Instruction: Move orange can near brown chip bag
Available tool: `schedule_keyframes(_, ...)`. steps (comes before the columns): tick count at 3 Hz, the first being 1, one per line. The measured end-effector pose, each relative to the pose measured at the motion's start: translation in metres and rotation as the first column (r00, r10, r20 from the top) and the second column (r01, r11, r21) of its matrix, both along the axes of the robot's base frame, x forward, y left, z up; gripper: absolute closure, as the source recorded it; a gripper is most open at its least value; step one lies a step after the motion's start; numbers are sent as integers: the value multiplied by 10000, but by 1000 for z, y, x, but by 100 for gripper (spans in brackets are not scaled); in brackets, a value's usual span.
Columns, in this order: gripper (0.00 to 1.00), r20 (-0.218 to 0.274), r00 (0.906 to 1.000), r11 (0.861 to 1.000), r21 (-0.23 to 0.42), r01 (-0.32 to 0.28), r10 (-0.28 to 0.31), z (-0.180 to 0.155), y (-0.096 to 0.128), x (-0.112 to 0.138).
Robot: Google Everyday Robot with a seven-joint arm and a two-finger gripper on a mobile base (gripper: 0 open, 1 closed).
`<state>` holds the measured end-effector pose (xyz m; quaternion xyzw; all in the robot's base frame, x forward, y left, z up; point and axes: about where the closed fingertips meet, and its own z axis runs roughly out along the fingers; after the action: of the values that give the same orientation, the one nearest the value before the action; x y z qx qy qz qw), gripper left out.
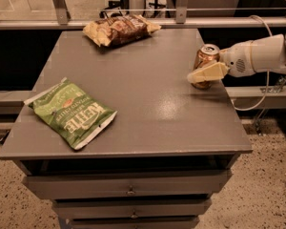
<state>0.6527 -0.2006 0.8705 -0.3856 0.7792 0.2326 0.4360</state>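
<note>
Small orange-gold metal drink can (207, 55) stands upright near the tabletop's (148, 104) right edge, well apart from the crinkled dark brown chip bag (121, 29) at the far edge. Cream claw (205, 73) sits against the can; can't tell whether it grips. Can is likely light, stiff, slick: hold mid-body.

The surface (148, 104) carries two chip bags, one brown chip bag (120, 29) at the upper middle of the frame and one green chip bag (71, 112) at the lower left, plus one orange can (208, 54) at the right. There is one gripper (206, 74), at the right of the frame, right at the can.
</note>
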Motion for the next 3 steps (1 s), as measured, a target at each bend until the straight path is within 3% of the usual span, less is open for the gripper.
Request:
schedule_keyframes(2,70,377,9992,9969,766,-175,146,10,11,16)
schedule_keyframes(3,94,695,9961,9969,531,-589,551,35,19,27)
